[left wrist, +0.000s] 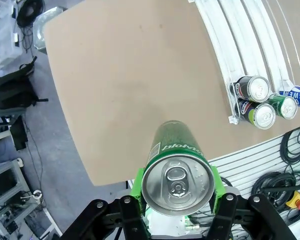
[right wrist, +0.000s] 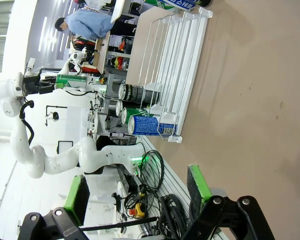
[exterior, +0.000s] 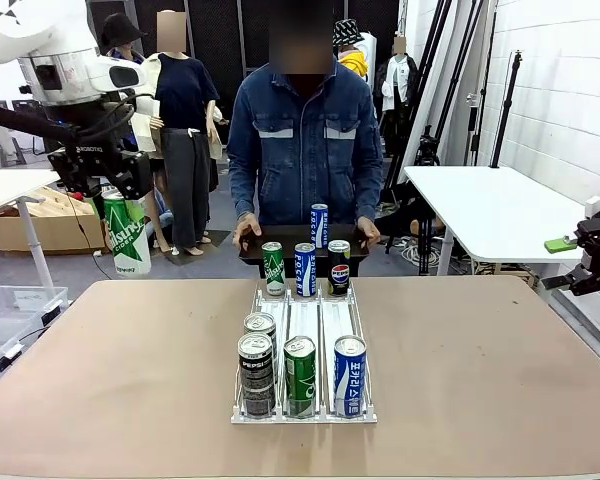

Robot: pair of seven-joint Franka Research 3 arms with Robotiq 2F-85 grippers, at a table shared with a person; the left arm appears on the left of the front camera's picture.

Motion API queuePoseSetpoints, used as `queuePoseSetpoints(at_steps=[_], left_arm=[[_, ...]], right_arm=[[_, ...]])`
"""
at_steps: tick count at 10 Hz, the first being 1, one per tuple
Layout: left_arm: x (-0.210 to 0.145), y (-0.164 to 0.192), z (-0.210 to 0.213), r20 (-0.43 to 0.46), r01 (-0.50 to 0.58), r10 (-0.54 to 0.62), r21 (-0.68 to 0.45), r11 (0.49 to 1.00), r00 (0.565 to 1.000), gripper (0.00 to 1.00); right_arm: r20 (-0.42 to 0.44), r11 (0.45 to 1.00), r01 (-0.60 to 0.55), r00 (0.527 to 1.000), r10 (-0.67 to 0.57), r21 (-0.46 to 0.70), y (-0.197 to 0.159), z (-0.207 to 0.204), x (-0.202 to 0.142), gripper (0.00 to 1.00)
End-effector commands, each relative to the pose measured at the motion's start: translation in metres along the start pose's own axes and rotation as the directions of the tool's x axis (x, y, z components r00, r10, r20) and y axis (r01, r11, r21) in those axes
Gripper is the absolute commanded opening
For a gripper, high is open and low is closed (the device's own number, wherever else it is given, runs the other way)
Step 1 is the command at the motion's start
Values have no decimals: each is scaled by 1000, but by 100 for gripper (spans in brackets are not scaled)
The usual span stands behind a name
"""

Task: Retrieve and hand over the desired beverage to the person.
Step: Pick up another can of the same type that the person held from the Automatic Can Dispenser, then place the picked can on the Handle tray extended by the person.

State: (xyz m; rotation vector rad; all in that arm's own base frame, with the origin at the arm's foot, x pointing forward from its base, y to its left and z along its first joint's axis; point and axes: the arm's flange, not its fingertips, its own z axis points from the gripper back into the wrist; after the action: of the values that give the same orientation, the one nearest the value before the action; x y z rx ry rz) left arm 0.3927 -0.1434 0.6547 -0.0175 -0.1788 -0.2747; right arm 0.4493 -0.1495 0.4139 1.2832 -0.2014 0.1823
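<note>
A brown tabletop [exterior: 130,370] carries a clear lane rack [exterior: 303,320] at its middle. Cans stand in the rack's near and far ends.

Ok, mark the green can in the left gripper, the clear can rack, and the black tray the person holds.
green can [left wrist: 178,185]: left wrist view, on its silver top.
clear can rack [exterior: 305,322]: front view, on a bare lane divider.
black tray [exterior: 252,247]: front view, on its left front edge.
</note>
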Motion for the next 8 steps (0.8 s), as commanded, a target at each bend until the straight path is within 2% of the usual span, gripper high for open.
queuePoseSetpoints(at_steps=[1, 8], left_arm=[[1, 1, 5, 7, -3, 3, 11, 1000, 1000, 0], [1, 1, 5, 7, -3, 3, 11, 1000, 1000, 0]], right_arm=[[2, 1000, 5, 1000, -5, -5, 0, -1, 1, 100], [2, 1000, 5, 1000, -5, -5, 0, -1, 1, 100]])
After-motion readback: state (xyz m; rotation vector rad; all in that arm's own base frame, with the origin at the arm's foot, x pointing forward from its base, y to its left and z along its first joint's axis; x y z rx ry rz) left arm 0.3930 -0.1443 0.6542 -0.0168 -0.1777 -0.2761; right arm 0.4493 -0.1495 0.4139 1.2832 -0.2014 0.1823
